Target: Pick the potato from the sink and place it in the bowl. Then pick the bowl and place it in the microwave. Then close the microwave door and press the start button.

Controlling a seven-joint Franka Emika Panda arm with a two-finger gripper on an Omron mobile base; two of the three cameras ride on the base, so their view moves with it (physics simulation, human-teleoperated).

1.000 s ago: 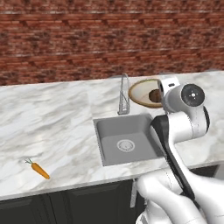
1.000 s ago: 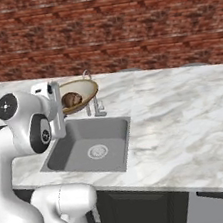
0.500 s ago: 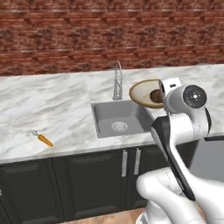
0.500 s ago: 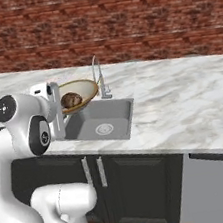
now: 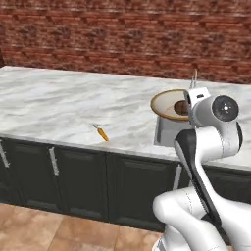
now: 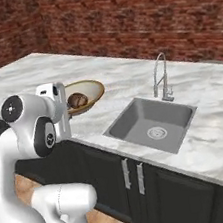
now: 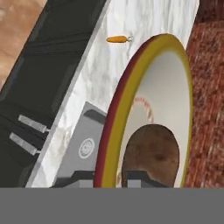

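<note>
The gripper [image 6: 68, 109] is clamped on the near rim of the bowl [image 6: 87, 91] and holds it clear of the counter [image 6: 105, 86], tilted only a little; in the hand view one finger tip [image 7: 139, 178] sits inside the rim and the other outside it, so the jaws are closed on the bowl's wall. The potato [image 6: 76, 100] lies inside the bowl, low against the side nearest the gripper; in the hand view it is the dark brown lump [image 7: 151, 155] at about 6 o'clock of the cream interior. In the left base view the bowl [image 5: 166, 103] hangs at roughly 10 o'clock from the arm's big round joint, with the potato [image 5: 180, 106] showing at its right edge, just beside the hand. The sink [image 6: 153, 122] lies well to the right of the bowl in the right base view, at about 4 o'clock from it, with the steel faucet [image 6: 162, 78] standing at its far edge. A carrot [image 5: 102, 133] lies on the marble near the counter's front edge, at about 8 o'clock from the bowl in the left base view and well apart from it; the hand view shows it [image 7: 118, 39] near 12 o'clock. Dark cabinet doors [image 5: 63, 171] run below the counter, and a brick wall [image 5: 122, 34] stands behind it.
</note>
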